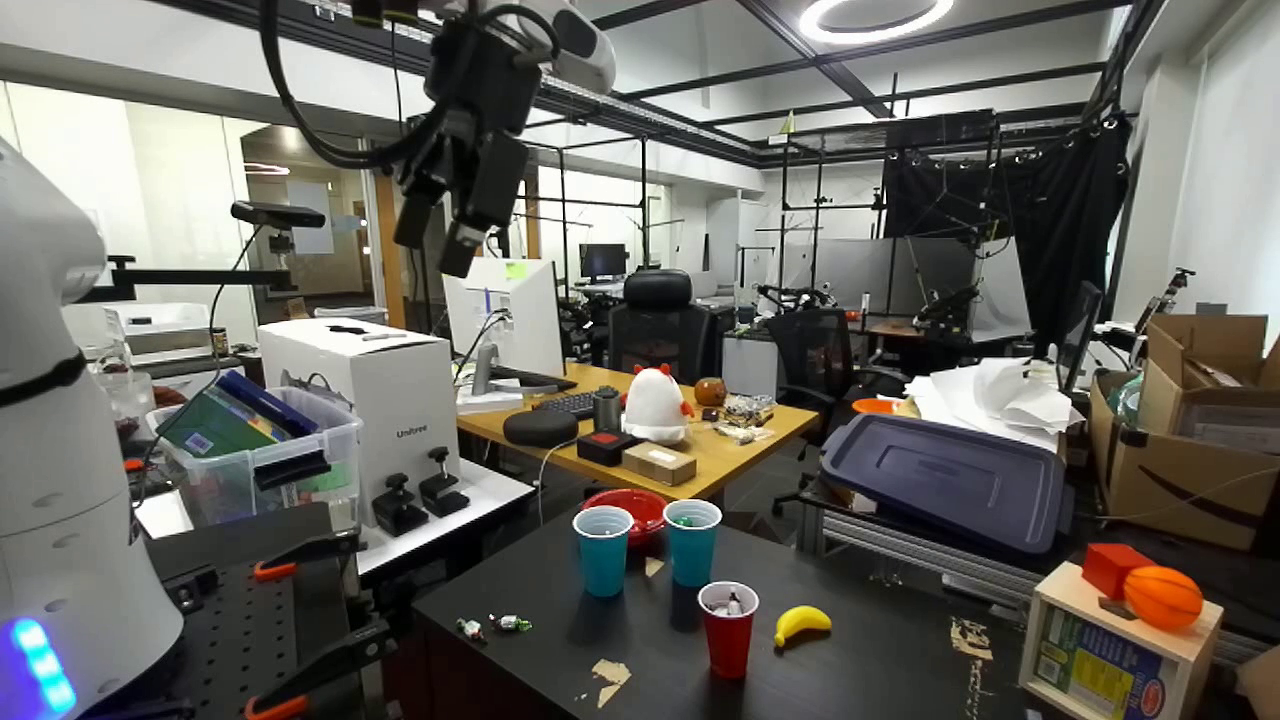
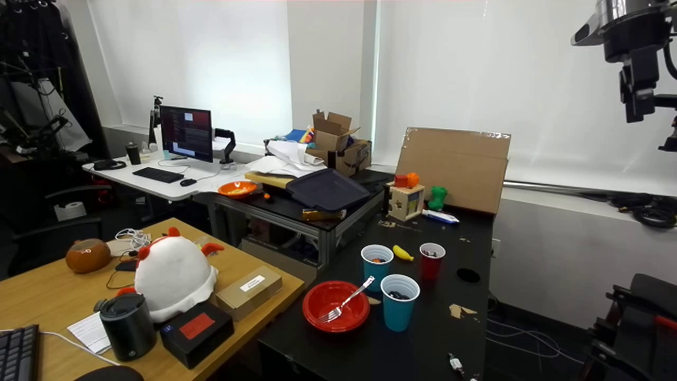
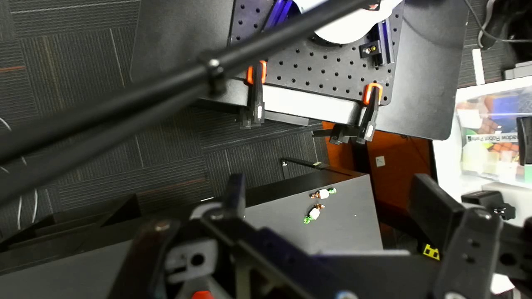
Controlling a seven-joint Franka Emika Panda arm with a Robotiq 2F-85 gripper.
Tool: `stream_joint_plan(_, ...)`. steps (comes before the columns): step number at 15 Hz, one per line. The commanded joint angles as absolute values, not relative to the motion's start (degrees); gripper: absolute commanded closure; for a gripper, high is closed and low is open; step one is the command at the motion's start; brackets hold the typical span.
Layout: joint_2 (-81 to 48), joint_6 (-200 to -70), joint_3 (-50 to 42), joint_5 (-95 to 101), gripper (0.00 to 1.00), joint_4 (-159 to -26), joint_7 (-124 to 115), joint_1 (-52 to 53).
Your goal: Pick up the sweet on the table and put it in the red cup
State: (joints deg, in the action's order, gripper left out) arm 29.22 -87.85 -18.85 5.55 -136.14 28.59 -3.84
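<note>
Two wrapped sweets, white with green and brown ends, lie close together near a corner of the black table [image 1: 560, 655]. In an exterior view they are one sweet [image 1: 510, 623] and another sweet [image 1: 470, 629]; the wrist view shows both the sweet [image 3: 314, 213] and its neighbour [image 3: 323, 194]. In an exterior view one sweet [image 2: 455, 364] shows near the bottom edge; the other is mostly cut off. The red cup [image 1: 729, 645] stands upright with small things inside; it also shows here [image 2: 430, 268]. My gripper [image 1: 437, 238] is high above the table, open and empty, its fingers [image 3: 333, 197] wide apart.
Two blue cups [image 1: 603, 560] [image 1: 693, 552] stand between the sweets and the red cup, near a red bowl [image 2: 311, 312] holding a fork [image 2: 333, 314]. A yellow toy banana [image 1: 803, 624] lies beside the red cup. A wooden box [image 1: 1110, 640] stands farther along the table.
</note>
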Motion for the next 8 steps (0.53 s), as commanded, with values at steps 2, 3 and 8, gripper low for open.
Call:
stream_joint_plan(2,29.0,-87.7,-18.0,5.2,0.00,-136.0,29.0,-4.9)
stream_joint_plan(3,29.0,-87.7,-18.0,5.2,0.00,-136.0,29.0,-4.9)
stream_joint_plan(8,28.5,-87.9,-18.1,5.1,0.00,-135.9,29.1,-4.8)
